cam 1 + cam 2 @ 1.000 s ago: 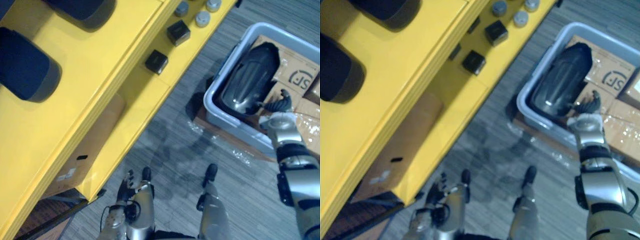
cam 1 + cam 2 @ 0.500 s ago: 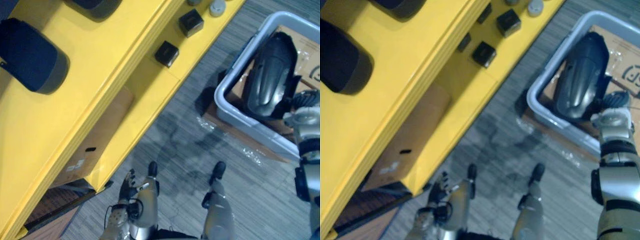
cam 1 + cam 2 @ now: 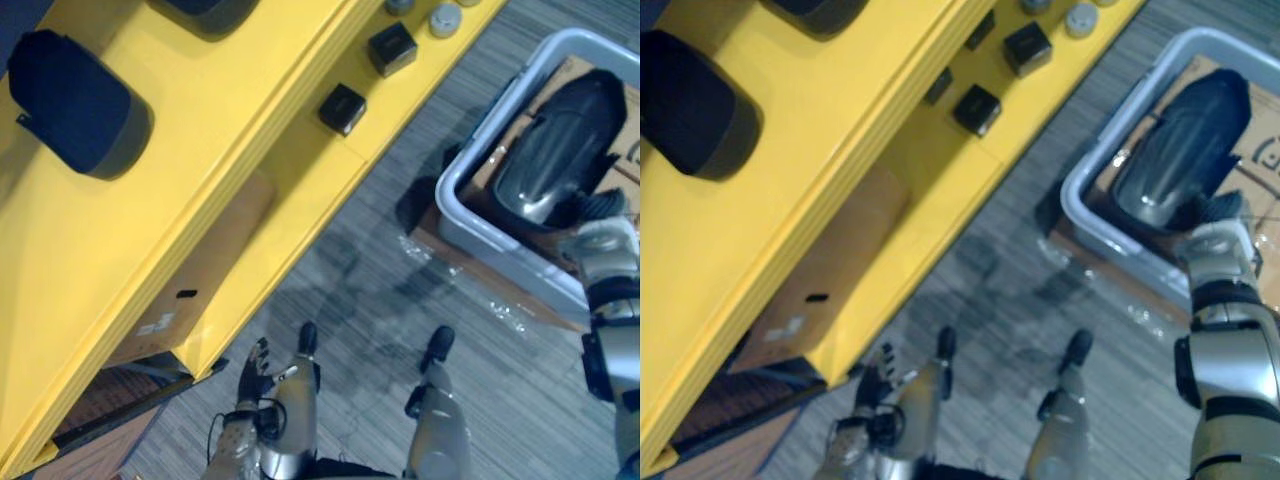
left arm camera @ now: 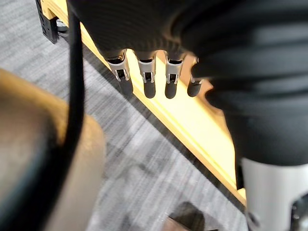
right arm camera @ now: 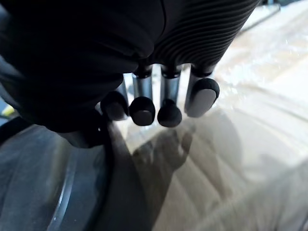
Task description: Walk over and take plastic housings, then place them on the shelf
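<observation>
Step in hand: you are at the pick-up, the first half of the job. No housing is lifted yet, and shelving comes after.
Task's thing: the dark plastic housing (image 3: pixel 555 160) lies in the grey bin (image 3: pixel 500 262) at about 2 o'clock from you, resting on film-wrapped cardboard.
Right hand: your right hand (image 3: pixel 600 240) sits at the bin's near side, just at the housing's near end. In the wrist view its fingers (image 5: pixel 166 103) curl in over the film, with the housing's curved shell just beside them. They are closing on the housing's edge.
Left hand: your left hand (image 3: pixel 253 375) hangs low at about 7 o'clock, near the shelf's corner. Its fingers (image 4: pixel 148 79) are straight and it is empty.
Shelf: the yellow shelf (image 3: pixel 250 120) runs from 8 o'clock up to 12. A shelved housing (image 3: pixel 80 105) already lies on its top level at 10 o'clock. Two small black boxes (image 3: pixel 342 108) sit on the lower level towards 12.
Next move calls for: finish closing the right fingers round the shell's edge and lift it. The shell looks smooth and rounded, so a grip on the open curve would likely slip. It also looks long for one hand, so you may need the left hand as well.
After that: turn towards 10 o'clock and set it on a bare stretch of the top level.
</observation>
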